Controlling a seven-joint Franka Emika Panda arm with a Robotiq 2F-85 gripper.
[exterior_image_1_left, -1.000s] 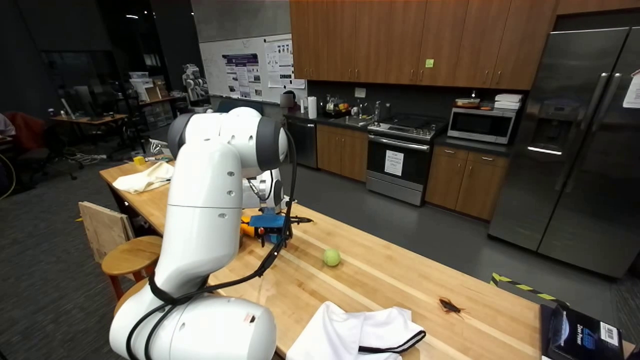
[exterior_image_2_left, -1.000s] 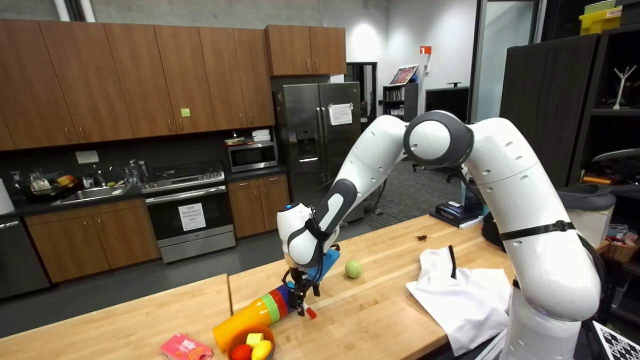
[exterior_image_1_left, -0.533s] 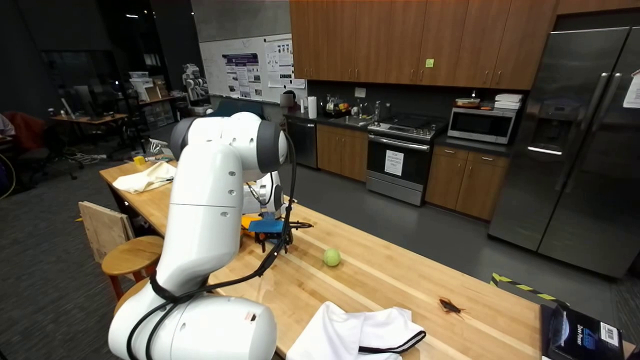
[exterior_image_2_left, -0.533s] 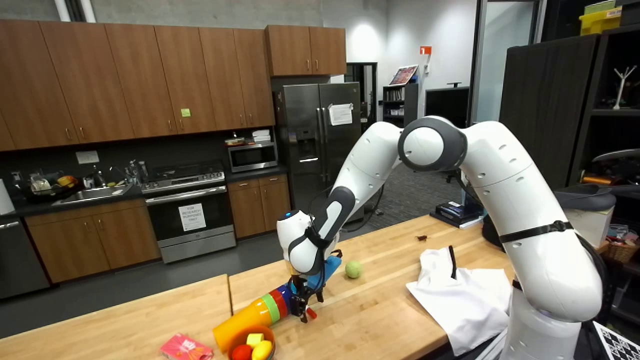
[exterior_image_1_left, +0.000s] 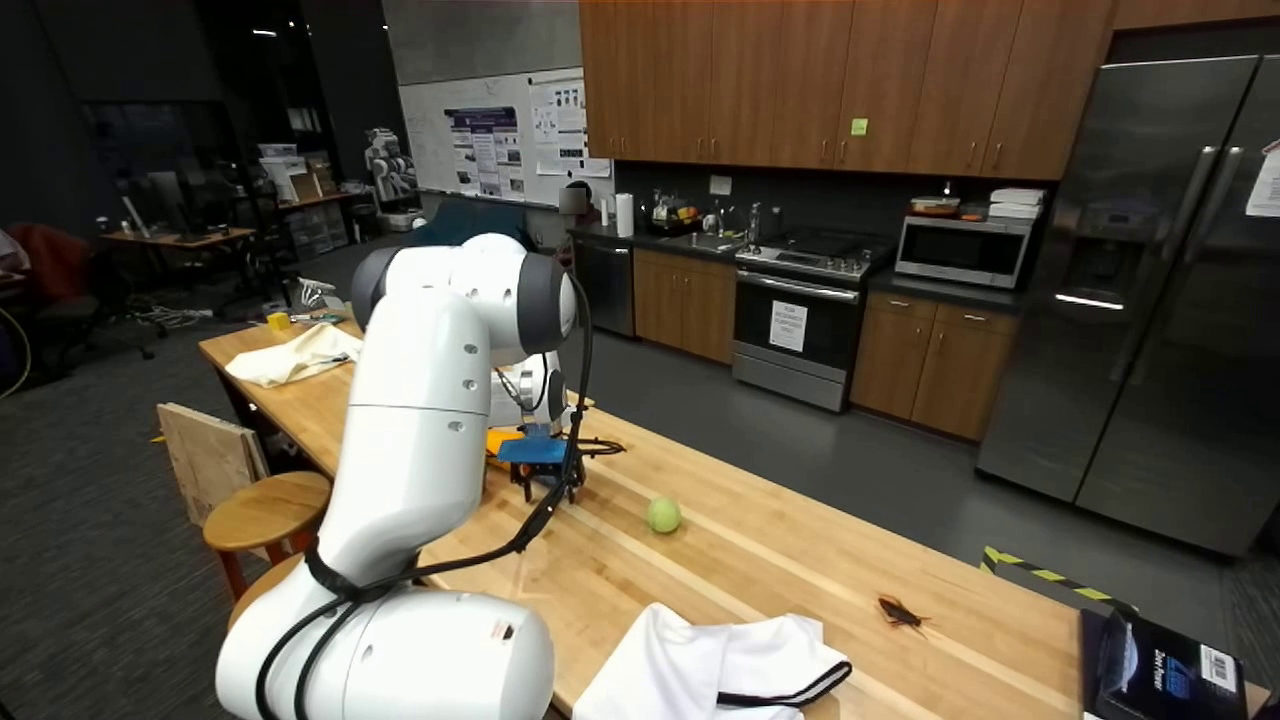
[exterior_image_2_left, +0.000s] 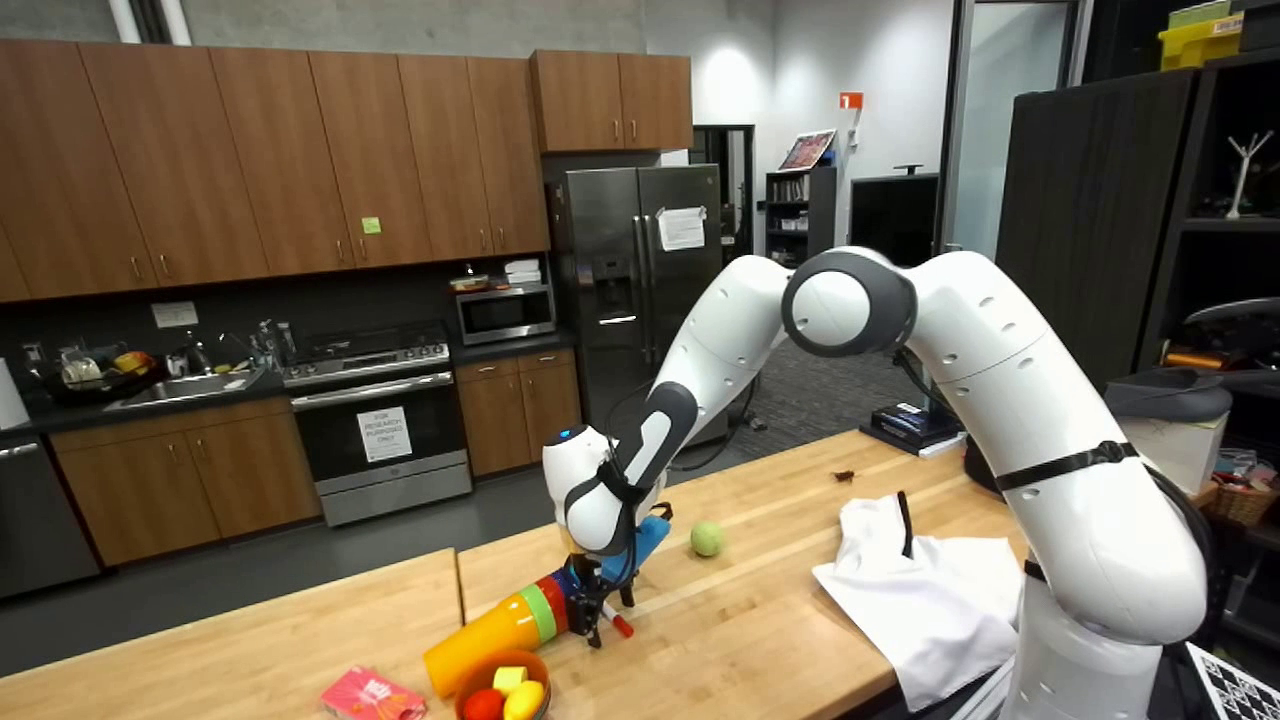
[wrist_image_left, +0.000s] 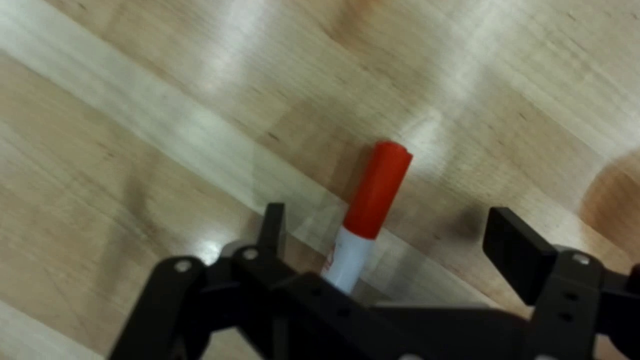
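Note:
My black gripper (wrist_image_left: 387, 220) is open and empty, pointing down close above the wooden table. A white marker with a red cap (wrist_image_left: 376, 192) lies on the table between the spread fingers, nearer the left finger in the wrist view. Its lower end is hidden behind the gripper. In an exterior view the red cap (exterior_image_2_left: 621, 626) shows just beside the fingertips (exterior_image_2_left: 611, 620). A nested stack of coloured cups (exterior_image_2_left: 490, 640) lies on its side by the gripper; I cannot tell whether they touch. A green ball (exterior_image_2_left: 707, 539) sits nearby, also in an exterior view (exterior_image_1_left: 664, 515).
An orange bowl (exterior_image_2_left: 538, 665) with red and yellow items and a pink packet (exterior_image_2_left: 372, 695) lie near the cups. A white cloth (exterior_image_2_left: 925, 590) lies toward the arm's base. A brown insect-like object (exterior_image_1_left: 900, 611) and a dark box (exterior_image_1_left: 1165, 665) are at the table's far end.
My arm has sunk, its elbow clearly lower. The gripper has come down slightly and shifted a little toward the cups. The marker, ball and bowl have not moved.

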